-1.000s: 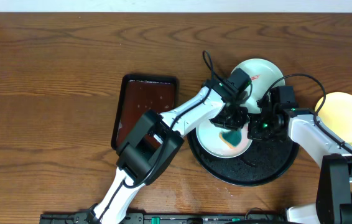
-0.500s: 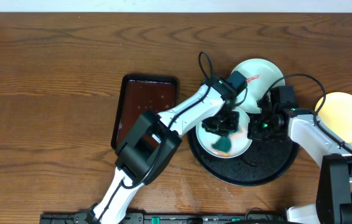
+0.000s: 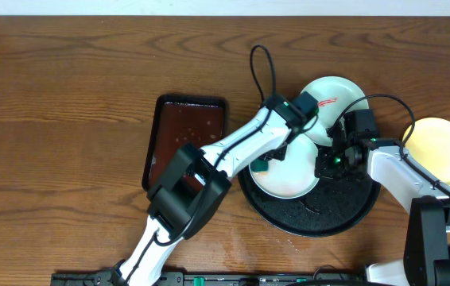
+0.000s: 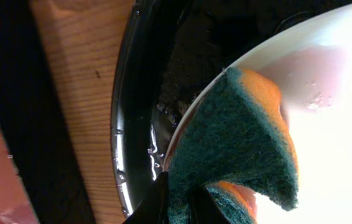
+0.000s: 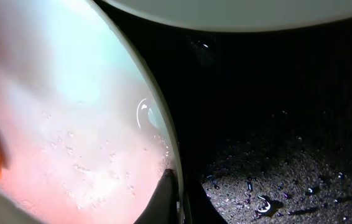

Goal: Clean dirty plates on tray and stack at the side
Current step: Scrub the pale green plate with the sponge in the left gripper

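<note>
A pale plate (image 3: 289, 176), wet with a pinkish film, lies on the black tray (image 3: 344, 213). My left gripper (image 3: 266, 164) is shut on a green and orange sponge (image 4: 238, 143), which presses on the plate's left rim (image 4: 331, 93). My right gripper (image 3: 334, 157) is shut on the plate's right rim (image 5: 70, 93), one finger inside (image 5: 175, 199). A second pale plate (image 3: 332, 94) with a red smear leans on the tray's far rim. A pale yellow plate (image 3: 440, 147) lies on the table to the right of the tray.
A small red-brown rectangular tray (image 3: 184, 139) lies left of the black tray. Water drops dot the black tray's floor (image 5: 275, 162) and its left rim (image 4: 121, 143). Bare wooden table (image 3: 66, 119) spreads to the left.
My left gripper has dragged the sponge from the plate's lower middle up and left to its left rim. The right gripper has kept its hold on the right rim.
</note>
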